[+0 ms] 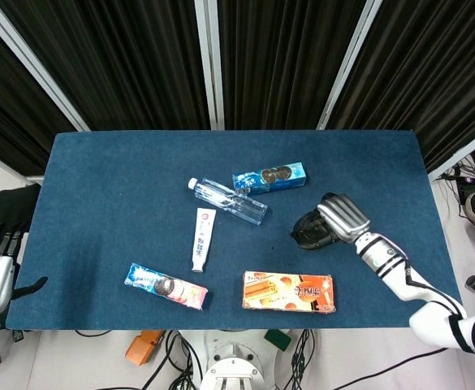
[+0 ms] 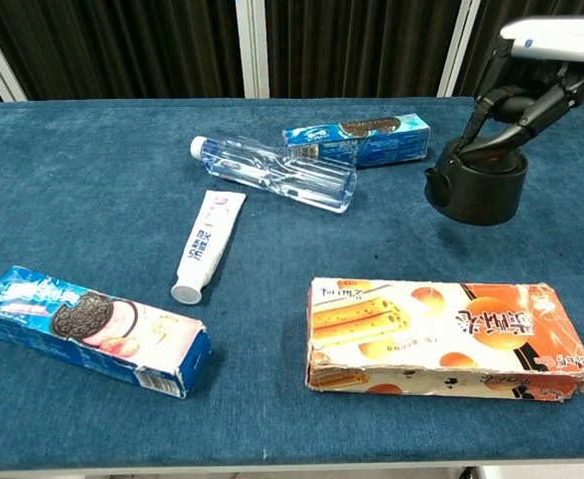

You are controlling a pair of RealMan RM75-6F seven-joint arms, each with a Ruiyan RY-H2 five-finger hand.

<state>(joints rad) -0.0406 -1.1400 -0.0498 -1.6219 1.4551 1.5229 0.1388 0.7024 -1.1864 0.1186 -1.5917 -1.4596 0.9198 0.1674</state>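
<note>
The small black teapot [image 2: 479, 186] looks matt. The silver right hand [image 2: 543, 62] gleams like smooth metal. The dark blue tablecloth [image 2: 92, 180] is napped fabric. The clear plastic bottle [image 2: 277, 174] shines; the orange cardboard biscuit box [image 2: 441, 337] is glossy, creased.
</note>
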